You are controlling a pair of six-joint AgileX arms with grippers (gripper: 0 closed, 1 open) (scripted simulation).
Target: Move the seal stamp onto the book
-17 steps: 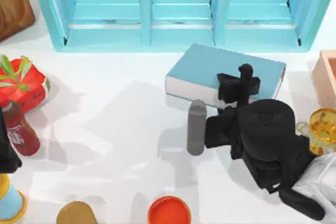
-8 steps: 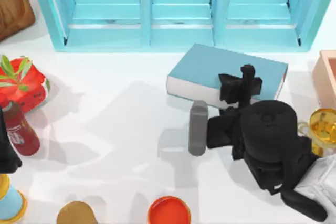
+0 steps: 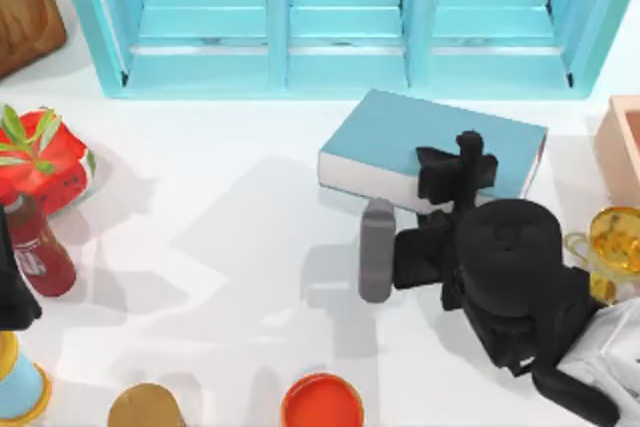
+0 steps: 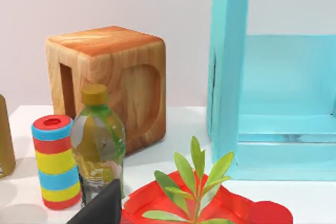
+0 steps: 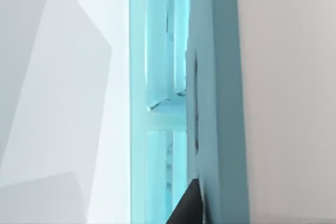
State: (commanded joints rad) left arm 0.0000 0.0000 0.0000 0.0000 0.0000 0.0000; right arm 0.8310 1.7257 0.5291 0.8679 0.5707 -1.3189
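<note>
Right arm holding the book, left arm parked at the table's left edge.

The right gripper [image 3: 458, 169] holds the near right part of the book [image 3: 390, 132], which lies before the blue shelf [image 3: 340, 67]. A gold trophy [image 3: 612, 242] stands right of the arm; a red bottle [image 3: 35, 247] stands far left.

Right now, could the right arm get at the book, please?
Yes: the right tool already grips the book's near edge, nothing visible between them; the grey cylinder is part of the tool. The left arm sits parked at the left.
</note>
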